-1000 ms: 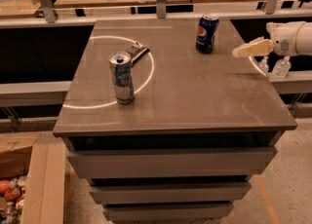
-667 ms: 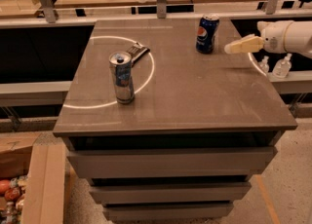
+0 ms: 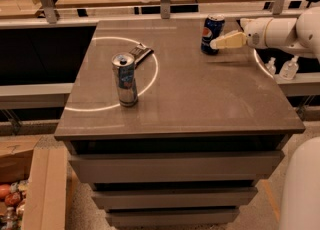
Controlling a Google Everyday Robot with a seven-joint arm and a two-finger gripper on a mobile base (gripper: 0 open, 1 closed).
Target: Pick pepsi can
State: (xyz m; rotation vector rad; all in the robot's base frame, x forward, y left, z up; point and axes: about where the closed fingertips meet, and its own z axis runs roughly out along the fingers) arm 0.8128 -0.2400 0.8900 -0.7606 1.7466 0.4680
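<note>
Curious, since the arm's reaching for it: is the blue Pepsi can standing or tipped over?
Upright: the pepsi can stands on the table, silver top up, the gripper close beside it.

My table's grey-brown top carries three things. The tall silver can stands upright on the line of a white ring marked on the surface. Just behind that can, slightly right, lies a small dark flat packet. Well behind and right of the silver can stands the pepsi can. My gripper hovers at the pepsi can's side facing away from the silver can.
</note>
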